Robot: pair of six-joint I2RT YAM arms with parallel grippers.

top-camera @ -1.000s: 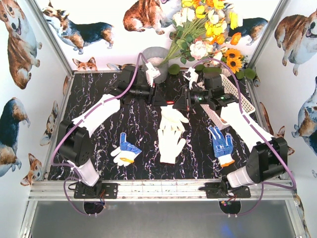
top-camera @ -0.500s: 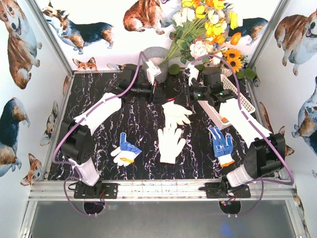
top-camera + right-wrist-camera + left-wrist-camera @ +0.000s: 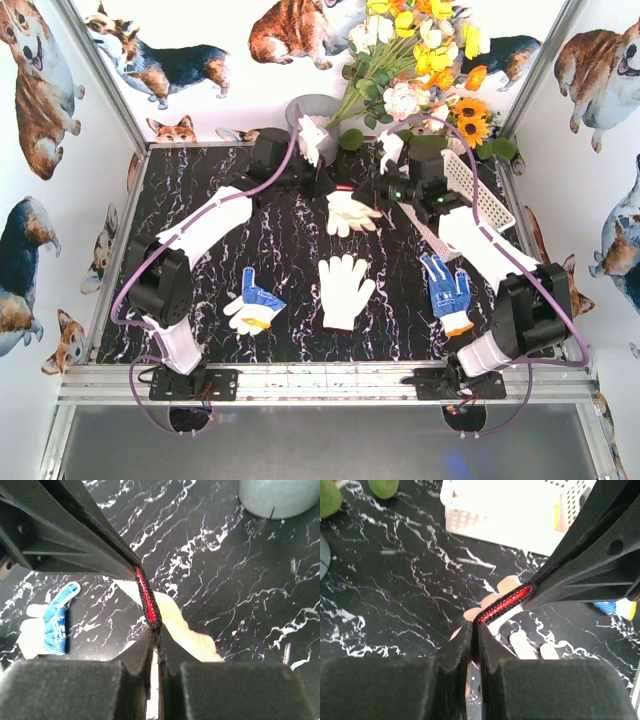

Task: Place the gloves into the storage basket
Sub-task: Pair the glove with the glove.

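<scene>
Black worktop (image 3: 280,250) with white marble streaks, with gloves and a basket on it

Three gloves lie flat near the front edge, well apart from each other. A white knit glove (image 3: 345,290) is in the middle with its fingers pointing to the back. A blue and white glove (image 3: 252,305) is to its left, lying at a slant. Another blue and white glove with an orange cuff (image 3: 447,290) is to its right. At the back right corner sits a white basket (image 3: 478,195) with little slots in its sides. At the back, near the middle, stands a grey bucket (image 3: 318,112), and a green ball (image 3: 352,140) sits just beside it.
</scene>
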